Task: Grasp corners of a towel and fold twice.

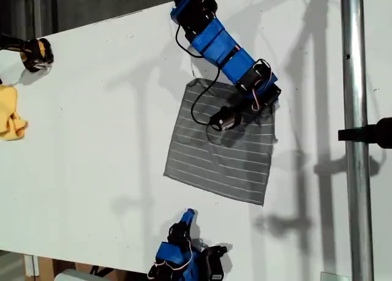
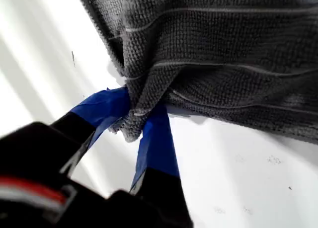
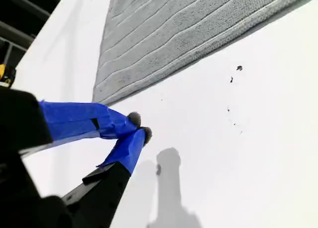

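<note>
The grey striped towel lies spread on the white table, nearly flat. My first gripper reaches in from the exterior view's top and is at the towel's upper right corner in that view. Its wrist view shows the blue fingertips shut on that bunched corner, with the towel lifted a little there. My second gripper sits at the exterior view's bottom, just short of the towel's near edge. It is shut on nothing, beside a towel corner of the cloth.
A small yellow cloth lies at the exterior view's left edge, with a black and yellow object above it. A metal pole runs vertically along the exterior view's right. Bare white table surrounds the towel.
</note>
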### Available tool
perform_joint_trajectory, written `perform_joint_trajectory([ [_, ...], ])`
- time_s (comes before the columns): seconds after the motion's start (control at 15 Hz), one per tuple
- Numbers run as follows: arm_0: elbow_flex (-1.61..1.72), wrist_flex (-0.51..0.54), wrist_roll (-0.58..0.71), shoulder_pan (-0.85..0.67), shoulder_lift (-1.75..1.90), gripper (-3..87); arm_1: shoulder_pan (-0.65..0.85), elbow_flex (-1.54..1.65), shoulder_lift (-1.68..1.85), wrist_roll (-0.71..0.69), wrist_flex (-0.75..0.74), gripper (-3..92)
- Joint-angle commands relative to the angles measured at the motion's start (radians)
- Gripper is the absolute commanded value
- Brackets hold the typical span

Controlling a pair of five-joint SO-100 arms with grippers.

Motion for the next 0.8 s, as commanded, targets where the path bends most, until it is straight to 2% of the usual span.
perform_joint_trajectory([
  [0.0,-0.282,-0.029,-0.077,0.084,-0.337,-1.7,0.021,0.025,0.012,-0.011,0.026,-0.2],
  [0.07,-0.469,-0.049,-0.083,0.138,-0.600,-1.7,0.025,0.025,0.017,-0.021,0.026,-0.2],
  [0.27,-0.893,-0.147,0.017,0.278,-1.146,-1.7,0.037,0.026,0.021,-0.037,0.043,-0.2],
  [0.53,-1.388,-0.112,0.137,0.448,-1.649,-1.7,0.038,0.029,0.025,-0.043,0.046,-0.2],
  [0.73,-1.652,-0.002,0.213,0.543,-1.839,-1.7,0.038,0.032,0.026,-0.048,0.046,-0.2],
])
